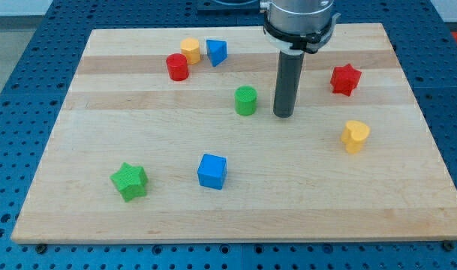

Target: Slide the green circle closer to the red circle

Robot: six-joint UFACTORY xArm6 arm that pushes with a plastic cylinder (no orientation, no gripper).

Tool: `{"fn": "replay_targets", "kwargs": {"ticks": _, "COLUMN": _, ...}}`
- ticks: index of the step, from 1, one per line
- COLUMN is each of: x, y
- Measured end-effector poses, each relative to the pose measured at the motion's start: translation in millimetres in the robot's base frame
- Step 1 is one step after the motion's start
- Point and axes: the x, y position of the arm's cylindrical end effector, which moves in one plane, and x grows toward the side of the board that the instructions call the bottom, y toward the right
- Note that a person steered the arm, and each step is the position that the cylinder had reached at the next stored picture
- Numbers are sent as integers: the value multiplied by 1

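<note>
The green circle (245,100) stands near the middle of the wooden board (326,202). The red circle (177,67) stands up and to the view's left of it, near the board's top edge. My tip (284,115) rests on the board just to the view's right of the green circle, with a small gap between them.
A yellow hexagon (190,50) touches the red circle on its upper right, and a blue triangle (216,52) stands beside that. A red star (345,79) and a yellow heart (355,136) are at the right. A blue cube (211,171) and a green star (129,181) are at the bottom.
</note>
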Motion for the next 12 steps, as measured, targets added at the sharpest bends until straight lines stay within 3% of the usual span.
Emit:
{"fn": "replay_targets", "kwargs": {"ticks": 2, "x": 0, "y": -59}}
{"fn": "replay_targets", "kwargs": {"ticks": 3, "x": 0, "y": -56}}
{"fn": "replay_targets", "kwargs": {"ticks": 4, "x": -10, "y": -16}}
{"fn": "replay_targets", "kwargs": {"ticks": 7, "x": -28, "y": -24}}
{"fn": "replay_targets", "kwargs": {"ticks": 8, "x": -28, "y": -38}}
{"fn": "replay_targets", "kwargs": {"ticks": 9, "x": -28, "y": -93}}
{"fn": "replay_targets", "kwargs": {"ticks": 10, "x": -28, "y": -99}}
{"fn": "replay_targets", "kwargs": {"ticks": 12, "x": 33, "y": -108}}
